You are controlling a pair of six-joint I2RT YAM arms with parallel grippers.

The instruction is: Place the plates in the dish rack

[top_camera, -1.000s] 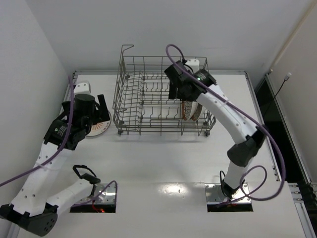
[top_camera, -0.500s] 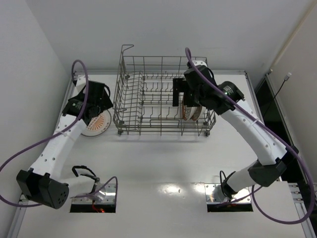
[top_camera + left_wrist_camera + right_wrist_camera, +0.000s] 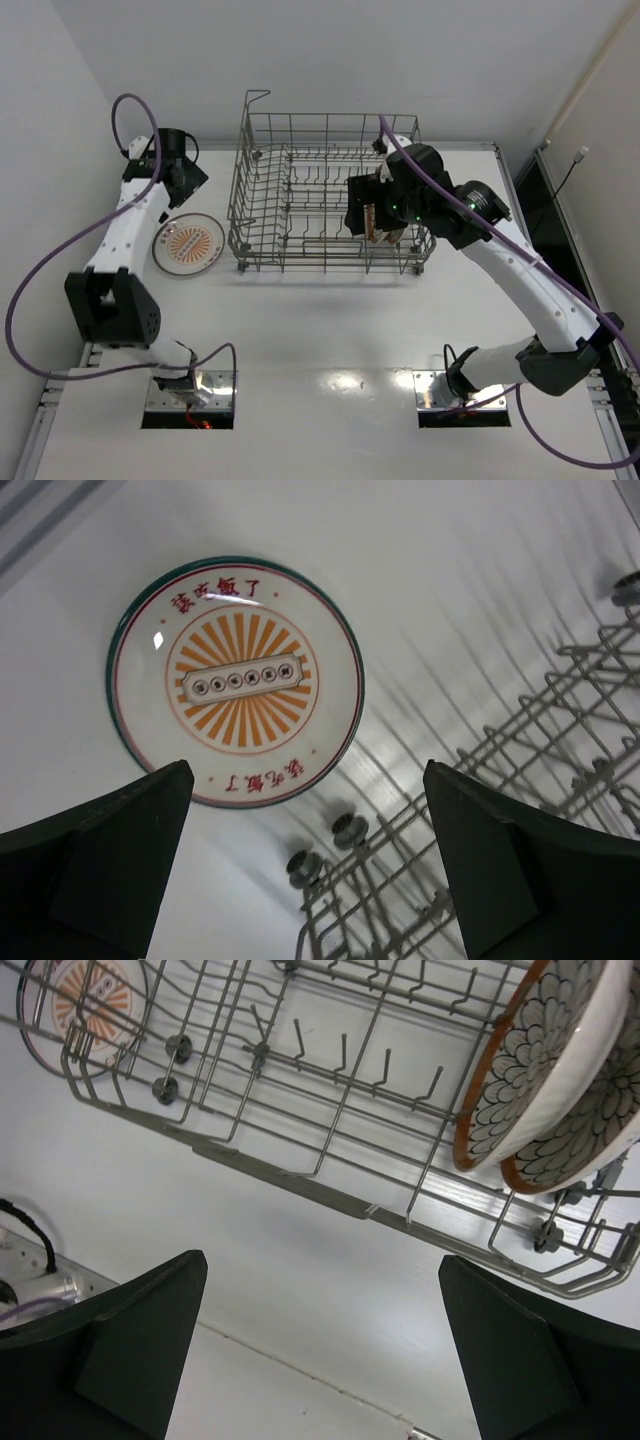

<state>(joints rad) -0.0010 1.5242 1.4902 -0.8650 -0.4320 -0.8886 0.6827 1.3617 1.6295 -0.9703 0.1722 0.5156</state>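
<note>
The left arm [image 3: 125, 230] and right arm [image 3: 530, 285] were built of white tubular links joined by rounded black joints. A purple cable [image 3: 133, 97] looped loosely along each, and the claw fingers [image 3: 110, 865] were broad, matte black wedges.

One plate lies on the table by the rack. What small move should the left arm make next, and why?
Probably lower the open left gripper toward the rim of the sunburst plate: it lies flat, ungrasped, beside the dish rack, while two floral plates already stand inside.
</note>
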